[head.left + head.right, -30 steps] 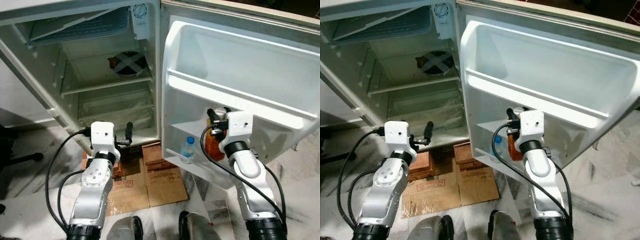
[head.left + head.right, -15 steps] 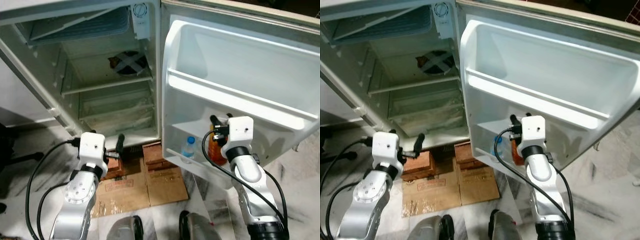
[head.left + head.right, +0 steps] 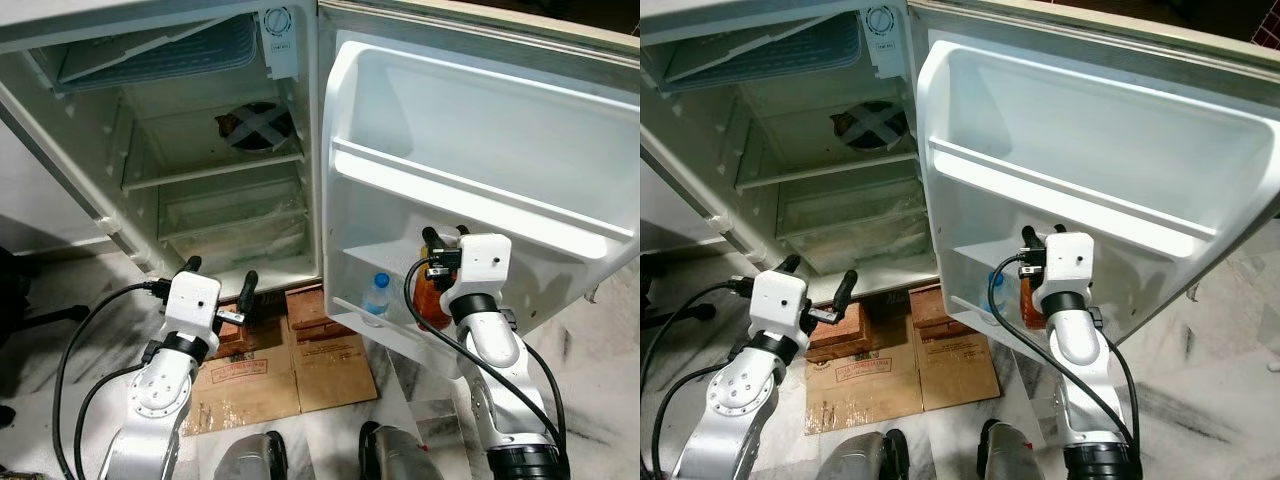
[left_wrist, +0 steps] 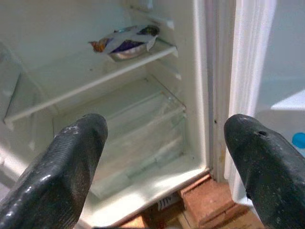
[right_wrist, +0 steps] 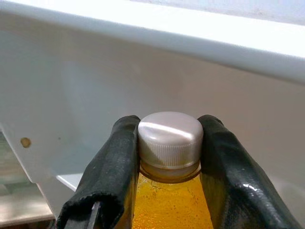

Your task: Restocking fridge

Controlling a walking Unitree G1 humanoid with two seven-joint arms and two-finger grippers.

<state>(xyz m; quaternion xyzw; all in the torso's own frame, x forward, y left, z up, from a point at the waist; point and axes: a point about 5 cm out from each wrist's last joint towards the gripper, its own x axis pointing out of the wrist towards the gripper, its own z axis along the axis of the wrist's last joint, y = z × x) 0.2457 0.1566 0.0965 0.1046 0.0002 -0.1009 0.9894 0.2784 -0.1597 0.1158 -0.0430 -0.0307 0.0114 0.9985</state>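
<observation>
Right end effector (image 5: 169, 157) is clamping the white cap of an orange drink bottle (image 5: 170, 200), its two black fingers (image 5: 112, 171) pressing either side of the neck. That bottle is standing in the lowest door shelf (image 3: 395, 335) of the open fridge, near a small water bottle (image 3: 375, 297) with a blue cap. Left end effector (image 4: 162, 157) is hovering with fingers spread wide and holding nothing, facing the fridge's interior, where a foil-wrapped packet (image 4: 125, 42) is lying on an upper shelf. Brown cardboard (image 3: 290, 365) is lying on the floor below the fridge.
</observation>
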